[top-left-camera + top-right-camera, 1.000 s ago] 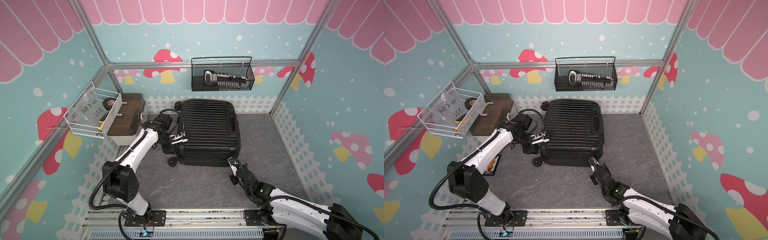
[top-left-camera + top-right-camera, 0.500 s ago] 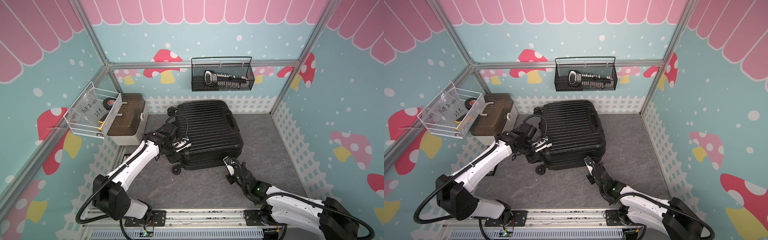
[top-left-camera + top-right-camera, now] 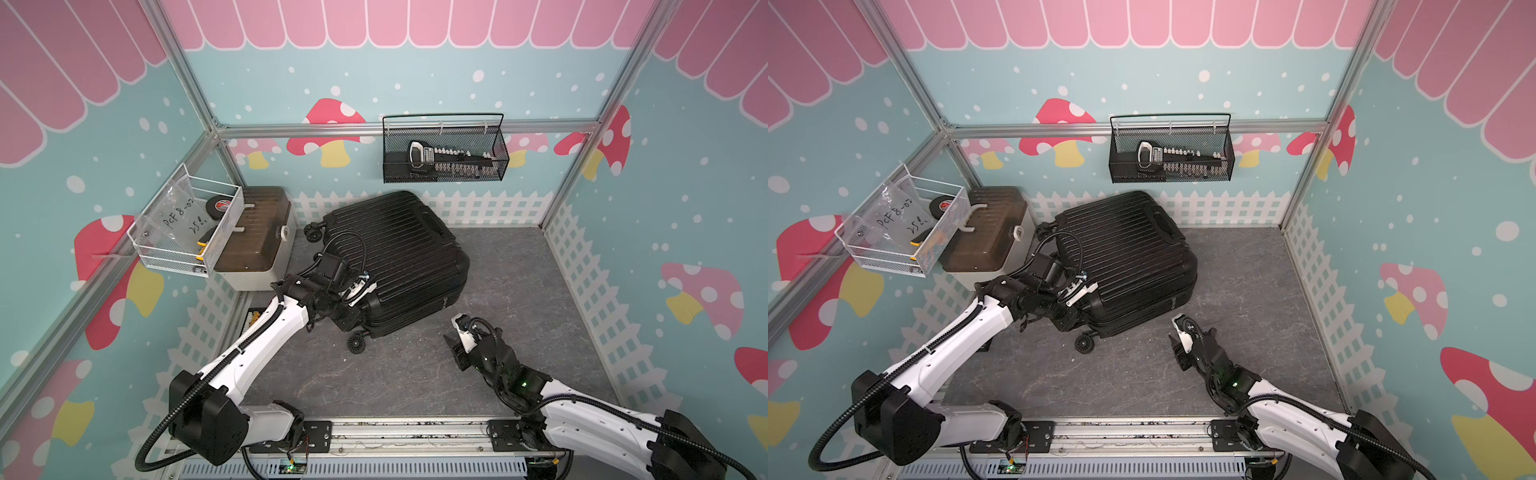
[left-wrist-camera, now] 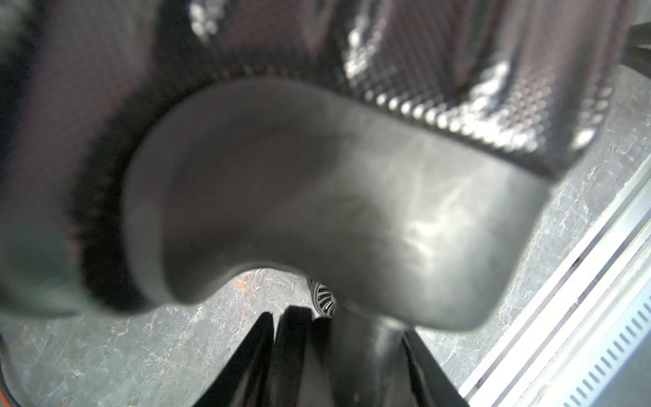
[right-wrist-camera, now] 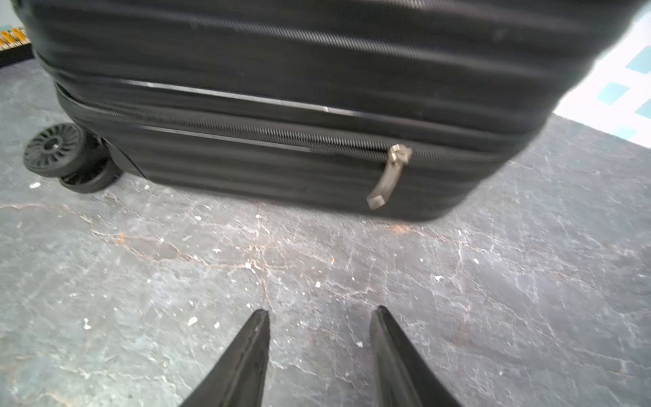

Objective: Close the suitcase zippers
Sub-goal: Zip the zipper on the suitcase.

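The black ribbed suitcase (image 3: pixel 390 249) (image 3: pixel 1121 253) lies flat and skewed on the grey floor. My left gripper (image 3: pixel 351 318) (image 3: pixel 1069 322) is at its near left corner, shut on the wheel mount (image 4: pixel 352 211) there, which fills the blurred left wrist view. One wheel (image 3: pixel 357 344) sits just below. The zipper track (image 5: pixel 246 130) runs along the near side, with a metal pull (image 5: pixel 389 176) (image 3: pixel 445 302) hanging from it. My right gripper (image 3: pixel 452 334) (image 5: pixel 320 312) is open over bare floor, a short way in front of that side, touching nothing.
A beige box with a brown lid (image 3: pixel 257 241) stands left of the suitcase. A white wire basket (image 3: pixel 187 232) hangs on the left wall and a black mesh basket (image 3: pixel 444 153) on the back wall. Fence-patterned walls enclose the floor; a metal rail (image 3: pixel 395 432) runs along the front.
The suitcase has turned and slid to the left with my left gripper on its corner. My right gripper has opened and drawn back from the near side.
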`<state>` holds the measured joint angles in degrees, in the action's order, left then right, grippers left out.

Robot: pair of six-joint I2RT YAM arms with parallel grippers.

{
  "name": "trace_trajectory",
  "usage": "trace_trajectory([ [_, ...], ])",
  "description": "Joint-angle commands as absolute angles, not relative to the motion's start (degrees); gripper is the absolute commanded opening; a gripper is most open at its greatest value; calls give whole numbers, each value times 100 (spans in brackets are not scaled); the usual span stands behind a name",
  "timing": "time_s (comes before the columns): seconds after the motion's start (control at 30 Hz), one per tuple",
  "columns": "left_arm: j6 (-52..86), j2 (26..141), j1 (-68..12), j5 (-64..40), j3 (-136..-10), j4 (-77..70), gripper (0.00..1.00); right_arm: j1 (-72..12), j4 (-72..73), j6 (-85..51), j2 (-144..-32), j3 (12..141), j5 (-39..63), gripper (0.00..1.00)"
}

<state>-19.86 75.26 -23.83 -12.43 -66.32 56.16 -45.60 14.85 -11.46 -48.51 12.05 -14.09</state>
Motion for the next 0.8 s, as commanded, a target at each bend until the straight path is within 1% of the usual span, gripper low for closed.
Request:
trace_trajectory([
  [0.0,-1555,7332,-2285,-1303,-6635,5291,34,-4288,1455,-1269,-4737,1176,-1033,52],
  [0.17,-1716,7290,-2303,-1586,-6554,5290,34,-3825,1600,-1129,-4877,1251,-757,53],
  [0.3,-1886,7178,-2320,-1897,-6439,5289,34,-3400,2022,-1034,-5238,1416,-213,53],
  [0.5,-2026,6984,-2320,-2265,-6331,5291,34,-3296,2559,-835,-6127,1895,134,52],
  [0.53,-2037,6967,-2465,-2281,-6307,5291,34,-3288,2642,-851,-6261,1958,145,51],
  [0.63,-2052,6943,-2487,-2298,-6260,5290,34,-3284,2854,-1023,-6662,2168,-293,51],
  [0.77,-2048,6942,-2494,-2311,-6231,5291,33,-3279,2924,-1102,-7172,2503,-715,49],
])
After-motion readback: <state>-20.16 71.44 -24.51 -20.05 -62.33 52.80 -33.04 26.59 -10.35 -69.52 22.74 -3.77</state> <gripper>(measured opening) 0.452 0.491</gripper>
